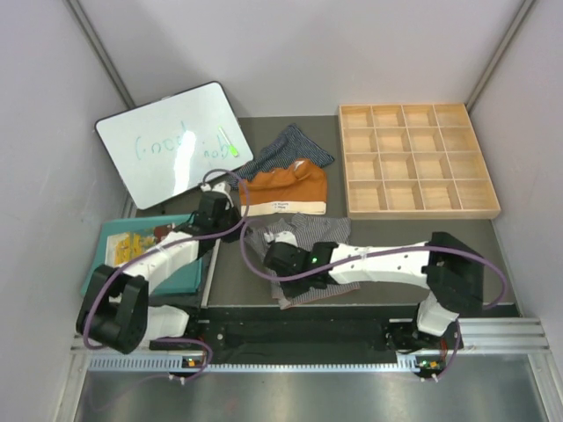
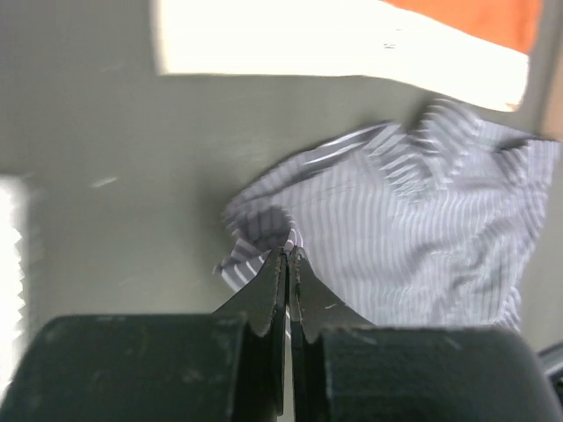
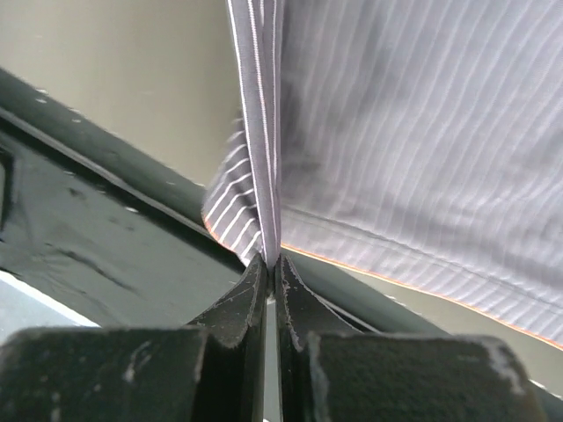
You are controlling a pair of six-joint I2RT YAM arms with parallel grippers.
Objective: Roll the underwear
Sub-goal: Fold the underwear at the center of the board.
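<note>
The grey pinstriped underwear (image 1: 303,232) lies crumpled in the middle of the table, between the two arms. My left gripper (image 2: 288,253) is shut on a bunched corner at its left edge, and in the top view the left gripper (image 1: 238,225) sits at that edge. My right gripper (image 3: 271,258) is shut on a raised fold of the same cloth (image 3: 413,132); from above the right gripper (image 1: 267,262) is at the garment's near left side. The rust-orange underwear (image 1: 286,188) with its cream waistband (image 2: 334,44) lies just behind. The dark navy striped underwear (image 1: 288,148) lies further back.
A whiteboard (image 1: 171,141) leans at the back left. A wooden tray (image 1: 418,160) with several compartments sits at the back right. A teal mat (image 1: 180,274) with a pale tray of yellow items (image 1: 132,246) lies under the left arm. Grey walls close both sides.
</note>
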